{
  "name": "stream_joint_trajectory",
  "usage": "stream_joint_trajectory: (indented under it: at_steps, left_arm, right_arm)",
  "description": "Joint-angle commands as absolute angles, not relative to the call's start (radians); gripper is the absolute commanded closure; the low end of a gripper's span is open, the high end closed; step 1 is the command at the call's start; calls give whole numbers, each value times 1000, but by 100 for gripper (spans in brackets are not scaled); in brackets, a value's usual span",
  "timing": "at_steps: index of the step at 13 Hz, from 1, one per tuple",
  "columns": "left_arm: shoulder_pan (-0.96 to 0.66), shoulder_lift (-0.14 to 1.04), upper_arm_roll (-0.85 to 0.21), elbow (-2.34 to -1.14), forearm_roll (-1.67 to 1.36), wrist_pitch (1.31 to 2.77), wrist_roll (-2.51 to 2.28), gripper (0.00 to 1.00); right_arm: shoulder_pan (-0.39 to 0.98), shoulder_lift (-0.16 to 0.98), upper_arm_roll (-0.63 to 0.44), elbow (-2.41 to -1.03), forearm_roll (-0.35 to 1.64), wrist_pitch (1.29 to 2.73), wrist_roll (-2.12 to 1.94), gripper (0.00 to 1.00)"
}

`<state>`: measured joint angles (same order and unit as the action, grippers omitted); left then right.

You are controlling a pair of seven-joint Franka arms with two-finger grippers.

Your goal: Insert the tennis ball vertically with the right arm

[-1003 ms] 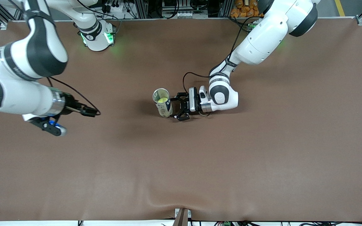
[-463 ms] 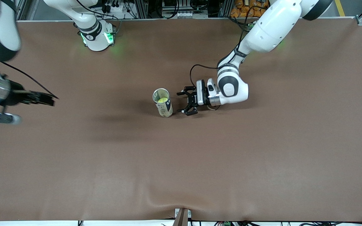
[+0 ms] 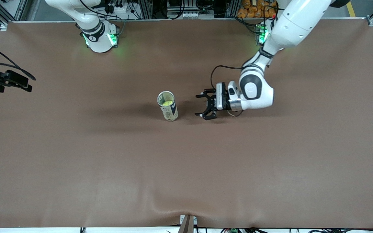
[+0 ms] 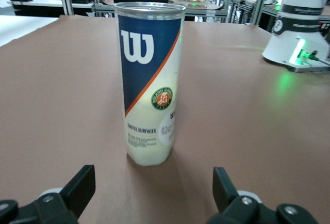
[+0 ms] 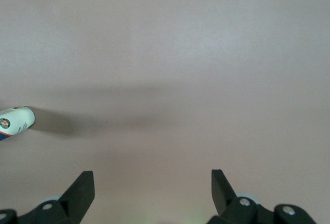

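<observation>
Tennis ball point(image 3: 167, 103), light, springy and fuzzy enough to pinch across its middle, sits inside the upright can point(image 3: 167, 105) mid-worktop point(image 3: 186, 168), left claw point(image 3: 206, 105) spread beside it, right claw point(image 5: 149, 195) spread over bare worktop.

This is a robotics lab or test cell. Two white arm bases point(image 3: 100, 38) with green status lights are bolted along one edge of a wide table point(image 3: 186, 168) covered in a brown mat. Aluminium-profile framing point(image 3: 147, 8), bundled cables and power strips point(image 3: 189, 14) (the usual clutter of a research rig) run along that edge. The left wrist view shows more benches point(image 4: 36, 4) and framing, with the right arm's white base point(image 4: 301, 33) glowing green.
</observation>
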<state>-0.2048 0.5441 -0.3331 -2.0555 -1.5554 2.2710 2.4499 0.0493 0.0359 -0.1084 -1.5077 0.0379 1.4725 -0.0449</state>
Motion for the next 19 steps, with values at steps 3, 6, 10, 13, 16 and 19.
stream_joint_trajectory:
  at_steps: [3, 6, 10, 13, 16, 19]
  left_arm:
    - [-34, 509, -341, -2068, -1237, 2123, 2297, 0]
    - [47, 485, -337, -2037, -1045, 2044, 2179, 0]
    - [150, 453, -337, -2016, -801, 1978, 2031, 0]
    - [182, 437, -328, -1967, -682, 1913, 1891, 0]
    - [218, 413, -330, -1919, -543, 1847, 1718, 0]
    - [233, 384, -321, -1893, -442, 1793, 1526, 0]
  right_arm:
    - [9, 5, -94, -1483, -3, 1417, -77, 0]
    - [11, 3, -94, -1482, -22, 1419, -72, 0]
    - [11, 6, -97, -1482, 3, 1422, 38, 0]
    - [17, 8, -95, -1482, 0, 1424, 25, 0]
    - [9, 9, -98, -1485, 37, 1416, -36, 0]
    - [8, 11, -100, -1488, 55, 1414, -69, 0]
